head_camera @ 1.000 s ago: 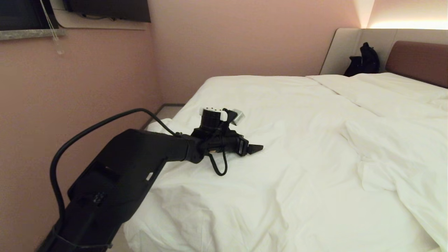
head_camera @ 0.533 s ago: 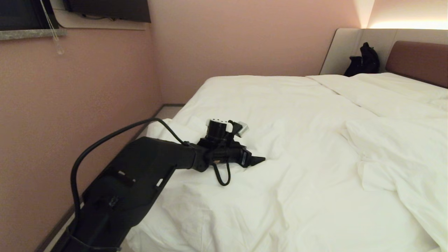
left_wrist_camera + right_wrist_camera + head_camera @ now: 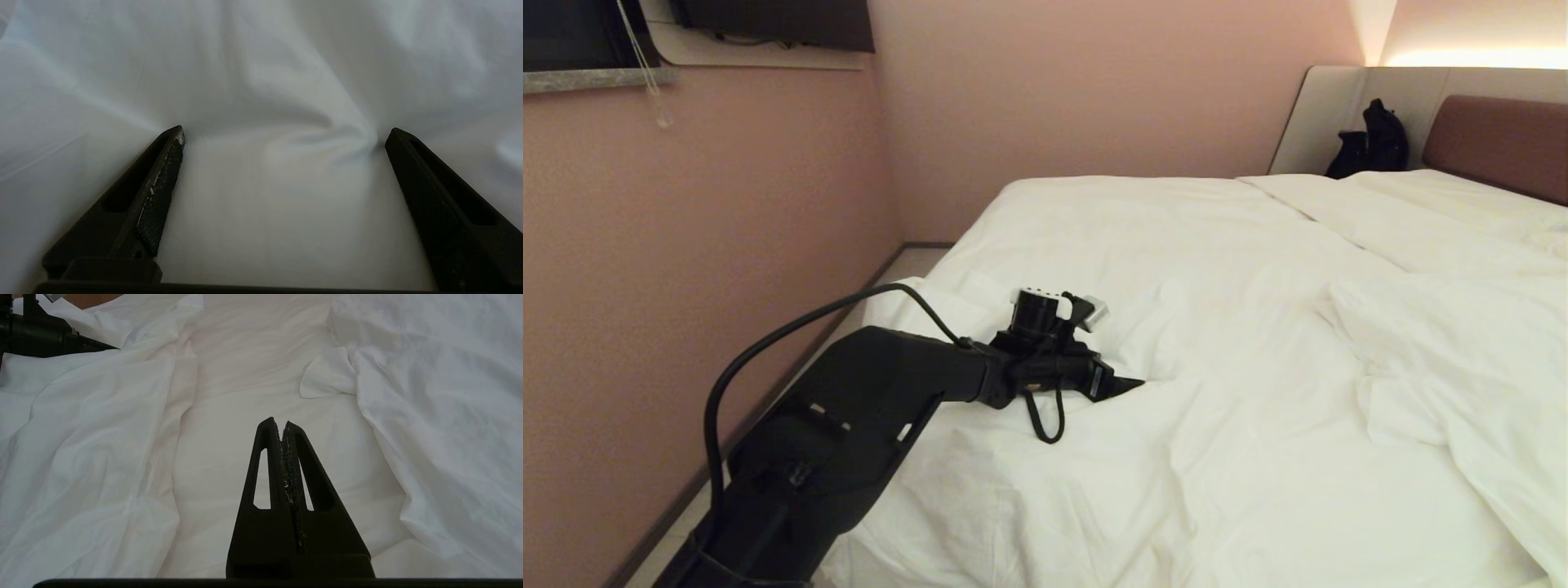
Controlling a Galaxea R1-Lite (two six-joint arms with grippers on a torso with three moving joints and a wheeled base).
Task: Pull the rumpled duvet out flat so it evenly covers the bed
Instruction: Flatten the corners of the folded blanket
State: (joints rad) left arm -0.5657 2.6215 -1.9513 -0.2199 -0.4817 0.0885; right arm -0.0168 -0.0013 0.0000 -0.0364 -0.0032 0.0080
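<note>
**On the near left part of the bed: open claw pressed to cloth, nothing held**

On the wide low bed with its reddish-brown padded headboard (image 3: 1499, 143), the thin, limp white duvet (image 3: 1258, 392) lies rumpled, covering the near and left areas, bunched in folds toward the right side and well short of the headboard.

The left gripper (image 3: 1123, 384), far from the headboard at the duvet's left portion, stands with its black fingers (image 3: 163, 171) spread to full width, tips denting the cloth, nothing held.

The right gripper (image 3: 284, 428) is parked above the duvet, fingers pressed together and empty.

Risks, as judged:
- A shallow closure may catch only a thin fold, which would slip under pull.
- A deep one may also pinch the sheet beneath and drag it.
- A one-sided pull may skew the cover.
</note>
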